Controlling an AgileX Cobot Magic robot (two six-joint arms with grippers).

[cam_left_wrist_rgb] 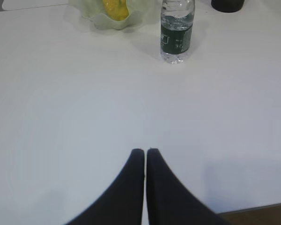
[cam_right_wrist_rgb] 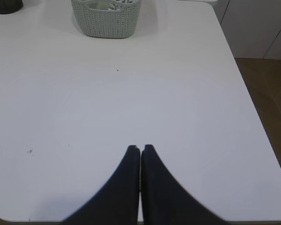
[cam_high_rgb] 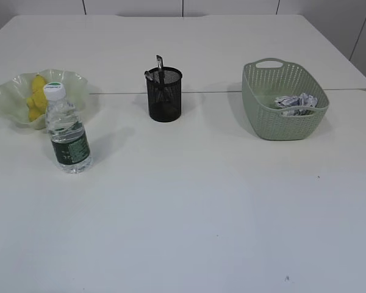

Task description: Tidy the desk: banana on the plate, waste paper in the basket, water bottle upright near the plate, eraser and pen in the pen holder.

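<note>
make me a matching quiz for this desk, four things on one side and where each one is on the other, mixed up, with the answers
Things:
1. banana
2. crumpled paper
3. pen
4. water bottle

Places:
A. standing upright on the desk, just in front of the plate
B. inside the green basket
C. on the pale green plate
D. in the black mesh pen holder

Pairs: 1-C, 2-B, 3-D, 4-A

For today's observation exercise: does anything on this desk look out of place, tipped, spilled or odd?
Nothing stands out. The banana lies on the plate, the water bottle stands upright beside it, the waste paper sits in the basket, and a pen stands in the pen holder.
</note>
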